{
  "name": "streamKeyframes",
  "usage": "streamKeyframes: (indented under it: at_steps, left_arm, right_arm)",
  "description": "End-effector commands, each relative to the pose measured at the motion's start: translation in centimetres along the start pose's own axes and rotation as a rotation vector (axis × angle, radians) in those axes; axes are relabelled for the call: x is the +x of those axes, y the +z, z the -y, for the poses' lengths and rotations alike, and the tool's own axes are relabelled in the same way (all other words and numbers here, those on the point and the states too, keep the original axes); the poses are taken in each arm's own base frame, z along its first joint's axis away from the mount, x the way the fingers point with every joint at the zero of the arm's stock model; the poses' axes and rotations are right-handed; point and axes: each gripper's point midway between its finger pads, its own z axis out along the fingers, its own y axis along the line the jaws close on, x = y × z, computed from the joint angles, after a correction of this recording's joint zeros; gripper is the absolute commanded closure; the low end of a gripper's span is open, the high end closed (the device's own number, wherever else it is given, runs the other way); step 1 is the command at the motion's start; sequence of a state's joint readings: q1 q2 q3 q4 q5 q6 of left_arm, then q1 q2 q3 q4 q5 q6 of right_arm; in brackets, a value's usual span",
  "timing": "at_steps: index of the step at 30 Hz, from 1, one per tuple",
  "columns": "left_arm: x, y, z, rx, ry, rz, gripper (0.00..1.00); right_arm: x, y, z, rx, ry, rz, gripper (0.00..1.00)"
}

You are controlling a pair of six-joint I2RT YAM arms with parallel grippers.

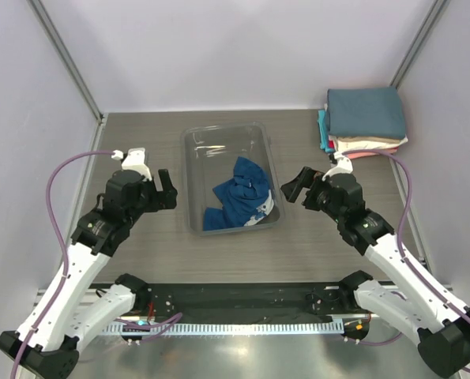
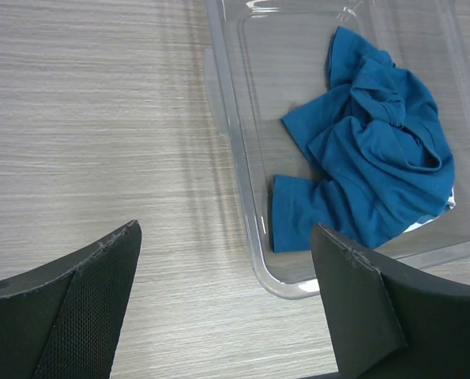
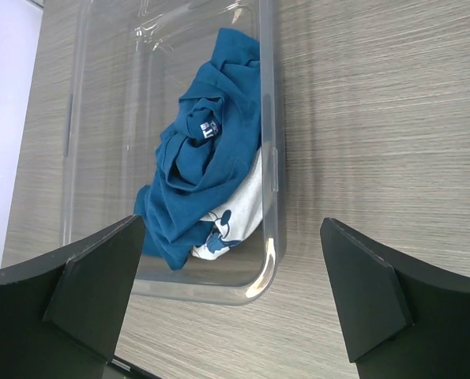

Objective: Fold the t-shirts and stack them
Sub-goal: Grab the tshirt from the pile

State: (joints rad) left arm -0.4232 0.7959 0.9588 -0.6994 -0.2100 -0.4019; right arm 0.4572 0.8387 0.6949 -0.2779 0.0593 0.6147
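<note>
The left gripper and right gripper, fingers apart and holding nothing, flank the clear bin at its long edges, with the crumpled blue tee between them inside its rim.

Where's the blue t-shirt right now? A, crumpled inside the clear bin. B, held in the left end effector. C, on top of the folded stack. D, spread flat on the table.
A: the blue t-shirt lies bunched up inside the clear bin, well apart from the folded stack at the far right corner.
</note>
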Motion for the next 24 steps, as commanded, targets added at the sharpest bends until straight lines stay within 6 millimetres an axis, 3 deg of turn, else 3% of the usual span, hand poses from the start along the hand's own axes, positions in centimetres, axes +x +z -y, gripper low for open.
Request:
streamKeyframes:
  at_steps: [1, 8, 13, 14, 15, 17, 18, 19, 22, 24]
  left_arm:
    - [-1.3, -0.2, 0.0, 0.005, -0.004, 0.06, 0.12]
    - [-1.8, -1.0, -0.3, 0.001, -0.015, 0.104, 0.12]
    - [-2.1, -1.5, -0.6, -0.005, -0.017, 0.132, 0.11]
    - [-2.0, -1.5, -0.7, -0.01, -0.019, 0.132, 0.1]
    - [-2.0, -1.5, -0.9, -0.017, -0.018, 0.135, 0.1]
    - [-2.1, -1.5, -0.9, -0.02, -0.018, 0.136, 0.09]
    - [-2.0, -1.5, -1.0, -0.022, -0.018, 0.136, 0.09]
    - [-1.9, -1.4, -1.1, -0.03, -0.016, 0.132, 0.09]
    - [-1.9, -1.4, -1.1, -0.03, -0.016, 0.128, 0.09]
    - [-1.9, -1.3, -1.2, -0.036, -0.015, 0.126, 0.09]
  right_arm:
    - [-1.3, -0.6, -1.3, -0.051, 0.007, 0.055, 0.0]
    - [-0.2, -0.2, -3.7, -0.168, -0.041, -0.048, 0.01]
    - [0.2, 0.5, -6.7, -0.255, -0.085, -0.095, 0.0]
    - [-0.5, 0.5, -7.5, -0.264, -0.1, -0.079, 0.0]
    - [0.6, 1.2, -7.9, -0.251, -0.13, -0.125, 0.0]
    - [0.2, 3.0, -8.1, -0.178, -0.162, -0.138, 0.01]
    - [1.0, 3.4, -7.7, -0.14, -0.19, -0.177, 0.0]
    - [0.0, 3.8, -8.4, -0.119, -0.208, -0.155, 0.0]
    - [2.5, 6.3, -7.8, -0.043, -0.253, -0.246, 0.0]
    - [2.7, 7.3, -8.0, -0.018, -0.268, -0.26, 0.0]
